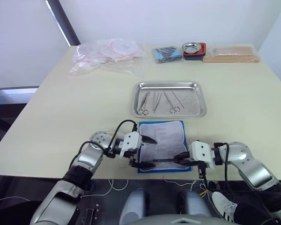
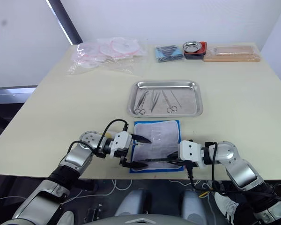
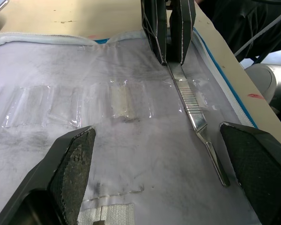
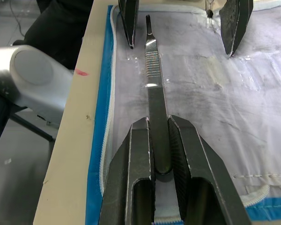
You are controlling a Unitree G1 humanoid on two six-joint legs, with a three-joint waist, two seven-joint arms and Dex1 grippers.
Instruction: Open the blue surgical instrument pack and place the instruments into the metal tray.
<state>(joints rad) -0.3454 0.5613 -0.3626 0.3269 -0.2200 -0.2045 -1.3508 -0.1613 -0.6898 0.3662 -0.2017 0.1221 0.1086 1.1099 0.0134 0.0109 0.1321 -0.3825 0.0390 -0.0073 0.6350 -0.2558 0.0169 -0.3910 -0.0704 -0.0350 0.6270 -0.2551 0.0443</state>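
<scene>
Both grippers sit over the open blue pack [image 1: 163,145] at the table's near edge. Right gripper [image 4: 160,154] pinches a metal tool [image 4: 154,89]; left gripper [image 1: 145,152] is spread wide. Four tools [image 1: 158,102] lie in the tray [image 1: 199,111].

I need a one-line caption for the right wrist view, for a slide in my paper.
Right gripper shut on a slim metal instrument over the opened blue pack's clear lining, left gripper open beyond.
</scene>
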